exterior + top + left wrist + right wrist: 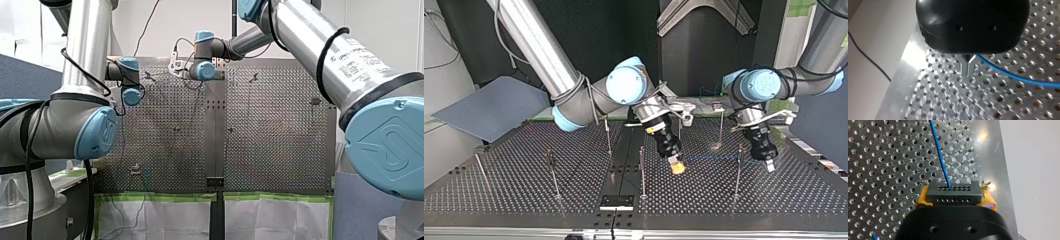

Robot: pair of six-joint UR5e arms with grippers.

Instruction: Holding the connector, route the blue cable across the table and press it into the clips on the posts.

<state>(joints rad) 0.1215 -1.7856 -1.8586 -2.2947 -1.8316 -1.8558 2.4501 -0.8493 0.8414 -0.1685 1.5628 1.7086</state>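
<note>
1. Connector point(953, 192), a black block with rows of small holes, sits between the yellow pads point(922, 198) of my right gripper point(677, 167). The fingers are closed on its two short ends.
2. The cable point(939, 157) leaves the connector's face and runs ahead of the gripper over the worktop point(524, 190). In the top view it is a thin blue line right of centre, stretched between the two grippers.
3. My left gripper point(968, 67) has its metal fingers pressed together, with almost no gap. The cable comes out beside their root, and I cannot tell if it is pinched or only passes behind.
4. On handling, I judge that the cable is thin, light and soft. It will sag and bend and cannot be pushed, so it must be kept a little tight. The connector is stiff and is the good place to hold. A hard pull could strain the joint between cable and connector.
5. Posts point(642, 170) stand across the worktop, but their clips are too small to see. I cannot tell whether the cable sits in any clip.
</note>
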